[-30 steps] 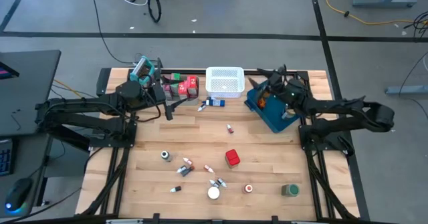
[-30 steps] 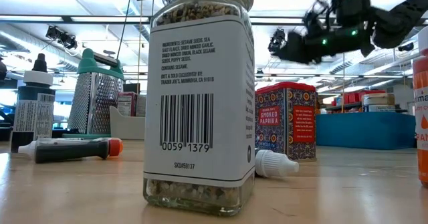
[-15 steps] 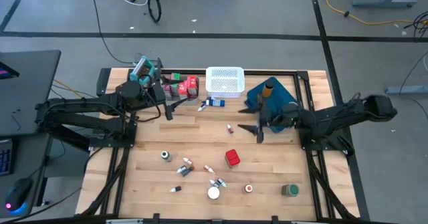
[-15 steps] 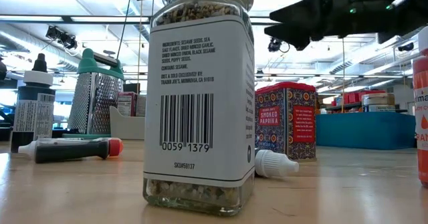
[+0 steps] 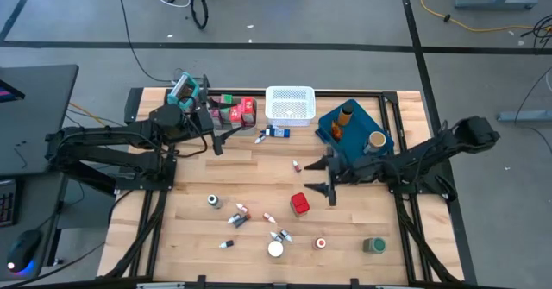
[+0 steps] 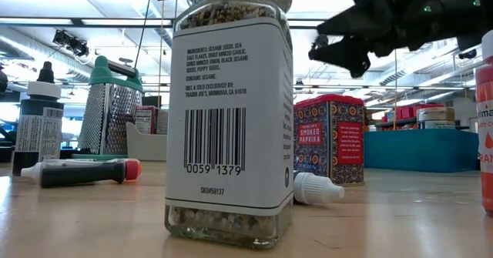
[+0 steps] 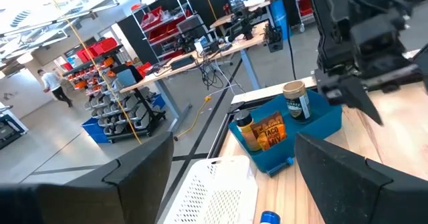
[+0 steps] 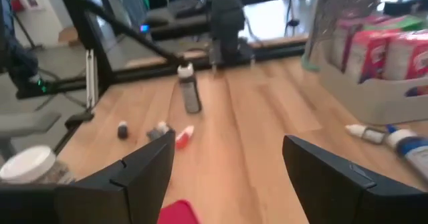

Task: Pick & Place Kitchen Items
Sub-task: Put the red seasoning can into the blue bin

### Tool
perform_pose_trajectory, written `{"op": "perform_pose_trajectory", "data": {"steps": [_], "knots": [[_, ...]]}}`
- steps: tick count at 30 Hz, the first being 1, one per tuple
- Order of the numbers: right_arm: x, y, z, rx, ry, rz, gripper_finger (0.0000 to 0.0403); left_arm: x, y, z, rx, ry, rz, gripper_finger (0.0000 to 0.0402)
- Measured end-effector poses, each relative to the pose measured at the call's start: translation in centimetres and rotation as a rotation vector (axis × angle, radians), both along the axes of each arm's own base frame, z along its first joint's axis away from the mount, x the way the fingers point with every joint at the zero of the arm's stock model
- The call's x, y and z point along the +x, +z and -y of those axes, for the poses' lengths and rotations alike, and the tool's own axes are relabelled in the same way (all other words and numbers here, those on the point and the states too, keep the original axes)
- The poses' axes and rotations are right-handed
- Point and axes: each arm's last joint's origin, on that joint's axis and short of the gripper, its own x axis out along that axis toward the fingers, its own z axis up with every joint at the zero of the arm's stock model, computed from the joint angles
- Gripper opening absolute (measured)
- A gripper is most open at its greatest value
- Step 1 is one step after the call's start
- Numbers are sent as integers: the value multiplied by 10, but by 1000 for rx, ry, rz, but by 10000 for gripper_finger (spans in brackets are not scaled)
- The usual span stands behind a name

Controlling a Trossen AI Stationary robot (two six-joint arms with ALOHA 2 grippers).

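Kitchen items lie scattered on the wooden table: a red can (image 5: pixel 299 204), a seasoning jar (image 6: pixel 231 112), a green-lidded jar (image 5: pixel 374 246), a white-lidded jar (image 5: pixel 275 248), and small bottles and tubes (image 5: pixel 239 220). Red and pink cartons (image 5: pixel 237 109) stand at the far left. My right gripper (image 5: pixel 317 175) hangs open above the table, just to the far right of the red can (image 8: pixel 177 212), with nothing between its fingers. My left gripper (image 5: pixel 220 138) waits open and level, near the cartons.
A blue tray (image 5: pixel 354 151) at the far right holds a brown bottle (image 5: pixel 347 112) and a tan-lidded jar (image 5: pixel 376 140). A white mesh basket (image 5: pixel 289 103) stands at the far middle and a grater (image 5: pixel 185 86) at the far left. Bare wood lies mid-table (image 5: pixel 259 172).
My right gripper has swung from above the blue tray toward the table's middle and near edge, sinking a little and staying open. It now stands by the red can. The tan-lidded jar in the tray has come into sight behind it.
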Motion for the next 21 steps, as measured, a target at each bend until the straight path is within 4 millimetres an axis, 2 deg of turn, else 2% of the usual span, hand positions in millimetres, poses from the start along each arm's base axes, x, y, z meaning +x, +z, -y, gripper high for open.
{"op": "perform_pose_trajectory", "data": {"steps": [4, 8, 14, 17, 21], "knots": [[18, 12, -11, 19, 20, -65, 288, 0, 0, 0, 0, 0, 0, 316], [37, 44, -18, 85, -13, -243, 288, 0, 0, 0, 0, 0, 1, 316], [44, 80, -25, 251, -137, -521, 288, 0, 0, 0, 0, 0, 1, 316], [48, 80, -28, 384, -184, -585, 288, 0, 0, 0, 0, 0, 1, 316], [50, 61, -32, 543, -242, -733, 288, 0, 5, 0, 5, -2, 44, 316]]}}
